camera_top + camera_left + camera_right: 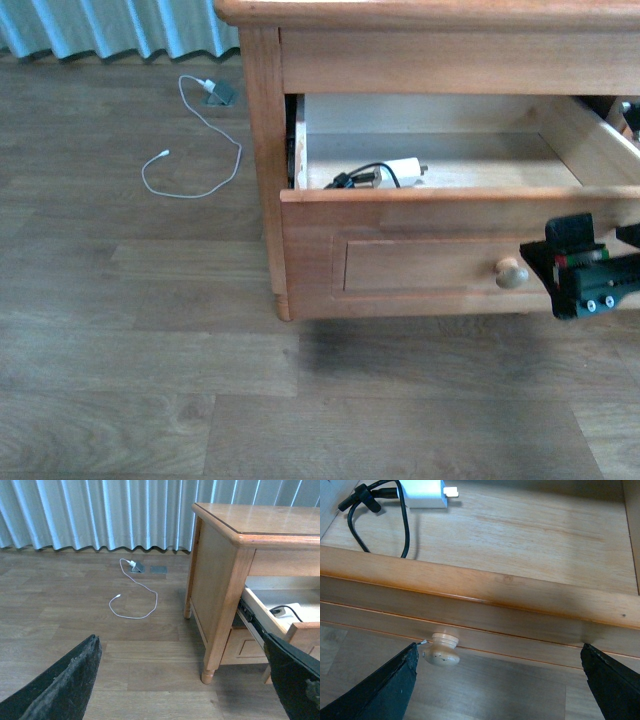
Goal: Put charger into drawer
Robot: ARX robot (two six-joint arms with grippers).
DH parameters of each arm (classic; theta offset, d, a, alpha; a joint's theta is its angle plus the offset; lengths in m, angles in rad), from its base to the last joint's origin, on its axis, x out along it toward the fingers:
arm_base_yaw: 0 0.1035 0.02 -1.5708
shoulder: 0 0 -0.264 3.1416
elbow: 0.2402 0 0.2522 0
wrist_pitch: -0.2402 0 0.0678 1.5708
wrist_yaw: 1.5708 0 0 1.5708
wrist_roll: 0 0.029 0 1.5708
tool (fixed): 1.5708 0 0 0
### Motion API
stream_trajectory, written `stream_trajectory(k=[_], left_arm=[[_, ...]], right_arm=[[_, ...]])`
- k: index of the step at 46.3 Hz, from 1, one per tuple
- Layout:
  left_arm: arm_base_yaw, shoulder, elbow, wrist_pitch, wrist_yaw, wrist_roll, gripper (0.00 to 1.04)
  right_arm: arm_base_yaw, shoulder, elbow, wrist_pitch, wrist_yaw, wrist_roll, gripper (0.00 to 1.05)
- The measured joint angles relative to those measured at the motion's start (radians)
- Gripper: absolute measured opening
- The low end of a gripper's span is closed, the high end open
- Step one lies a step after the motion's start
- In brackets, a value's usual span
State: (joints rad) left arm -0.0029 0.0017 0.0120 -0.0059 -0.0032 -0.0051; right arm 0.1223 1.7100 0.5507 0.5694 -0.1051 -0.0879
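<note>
The white charger [400,168] lies inside the open drawer [430,195] at its left end, black cable [355,176] coiled beside it. It also shows in the right wrist view as the charger [422,492] on the drawer's pale floor [520,530]. My right gripper [585,270] hangs open in front of the drawer front, just right of the round knob [512,273]. In its own view the right gripper [500,680] holds nothing, and the knob [441,650] sits near one finger. My left gripper [182,690] is open over the floor, left of the cabinet, with the charger [285,611] visible.
A thin white cable [195,140] lies on the wood floor at the back left, running to a floor socket [220,93]. A pale curtain [120,25] hangs behind. The cabinet's front leg [207,672] and top [260,520] stand close to my left arm.
</note>
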Motion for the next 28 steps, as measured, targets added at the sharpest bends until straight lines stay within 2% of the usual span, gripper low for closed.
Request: stream_trajectory(k=[16,28], left_arm=[[0.000,0.000,0.000,0.000,0.000,0.000,0.99],[0.000,0.000,0.000,0.000,0.000,0.000,0.99]], right_arm=[[0.018,0.192,0.196,0.026,0.067,-0.058,0.96],[0.031,0.379,0.459,-0.014,0.137,-0.081,0.96]])
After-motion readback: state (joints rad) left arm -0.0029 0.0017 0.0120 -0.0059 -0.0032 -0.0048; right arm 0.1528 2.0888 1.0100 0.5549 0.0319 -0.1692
